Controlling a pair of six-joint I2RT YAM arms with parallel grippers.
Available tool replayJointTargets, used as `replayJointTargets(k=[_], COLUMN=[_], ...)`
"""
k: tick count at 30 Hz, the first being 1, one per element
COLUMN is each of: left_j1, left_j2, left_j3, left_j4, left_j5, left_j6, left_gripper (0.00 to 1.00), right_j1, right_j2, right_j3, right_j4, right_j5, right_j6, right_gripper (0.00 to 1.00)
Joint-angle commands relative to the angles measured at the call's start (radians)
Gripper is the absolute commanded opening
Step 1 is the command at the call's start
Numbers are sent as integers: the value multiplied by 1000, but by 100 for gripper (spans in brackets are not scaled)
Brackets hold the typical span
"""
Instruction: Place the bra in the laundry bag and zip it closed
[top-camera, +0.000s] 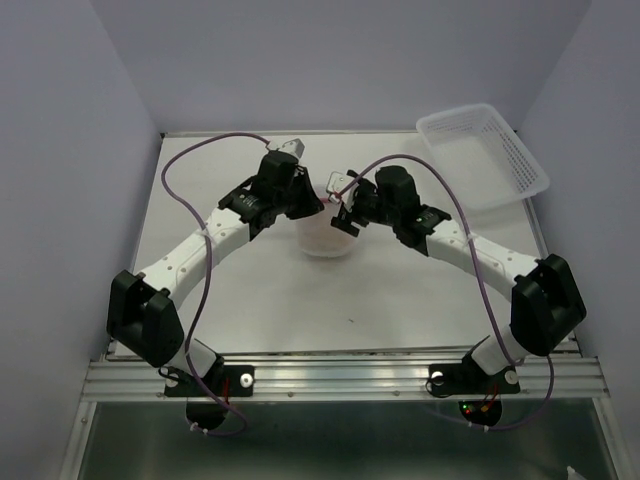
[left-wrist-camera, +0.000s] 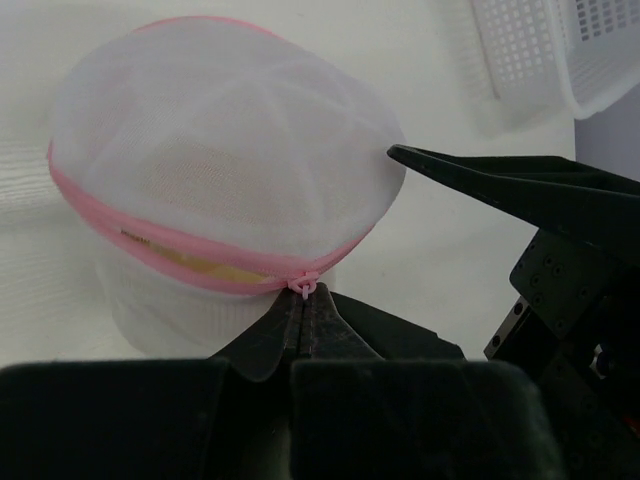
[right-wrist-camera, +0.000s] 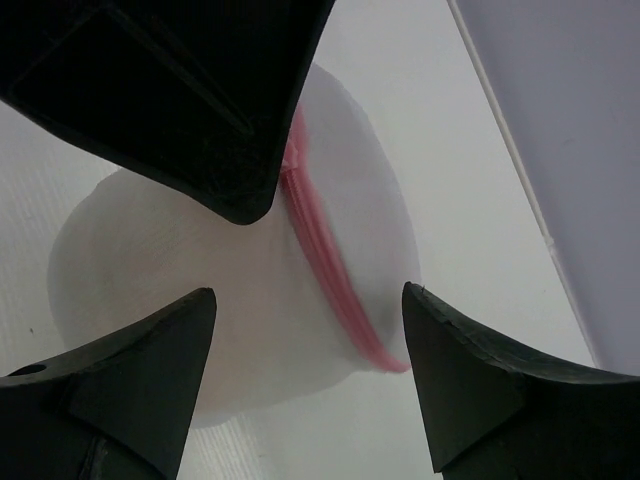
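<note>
White arm links (top-camera: 190, 255), black joint housings (top-camera: 145, 315), purple cables (top-camera: 205, 285); matte black tapered end effector fingers (right-wrist-camera: 120, 380).

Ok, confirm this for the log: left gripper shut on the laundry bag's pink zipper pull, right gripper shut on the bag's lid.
One part is wrong. The right gripper is open, not shut on the lid: the right wrist view shows its fingers wide apart, with the laundry bag beyond them. The rest stands: the left gripper is shut on the pink zipper pull.
</note>
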Motion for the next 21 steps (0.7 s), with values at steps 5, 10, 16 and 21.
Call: replayJointTargets(k=[5,10,16,21], left_j1=[-12,-16,-16,-18], left_j2=[-12,-18,-21,-15], left_j3=[20,5,-9,-30], left_j4=[19,41,52,61], left_j5=[43,77,83,87], left_j6=[84,81,55,52], left_gripper=[0,0,0,0], right_j1=[3,3,3,3], right_j2=[18,53,111,98], right_j3=[71,98,145,122], right_j4=[6,6,15,47], right_j5=[-77,-117,-129,-117], right_j6=[-114,-99,-45,-42], right_gripper=[80,73,55,24])
